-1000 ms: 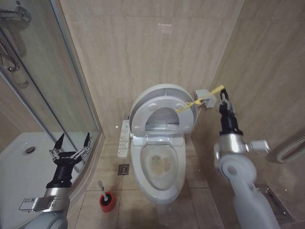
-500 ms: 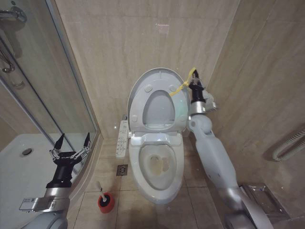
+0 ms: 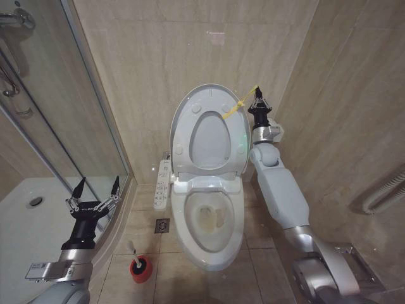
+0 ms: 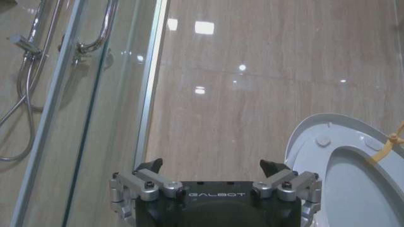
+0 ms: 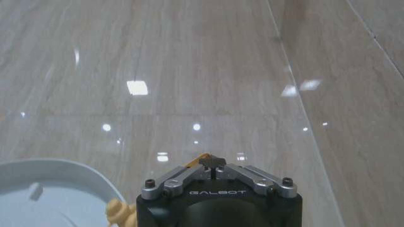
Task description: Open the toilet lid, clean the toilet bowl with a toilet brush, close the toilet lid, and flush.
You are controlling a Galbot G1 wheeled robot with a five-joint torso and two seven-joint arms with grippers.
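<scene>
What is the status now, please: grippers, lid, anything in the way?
Right gripper shut on yellow strap, beside raised lid. Left gripper open, idle by shower glass. Bowl open; brush in holder. Nothing blocking.

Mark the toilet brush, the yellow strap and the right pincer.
toilet brush (image 3: pixel 133 247): head view, white handle above the red holder.
yellow strap (image 3: pixel 233 111): head view, mid-length, over the raised lid.
right pincer (image 3: pixel 257 97): head view, fingertips pinching the strap.
</scene>
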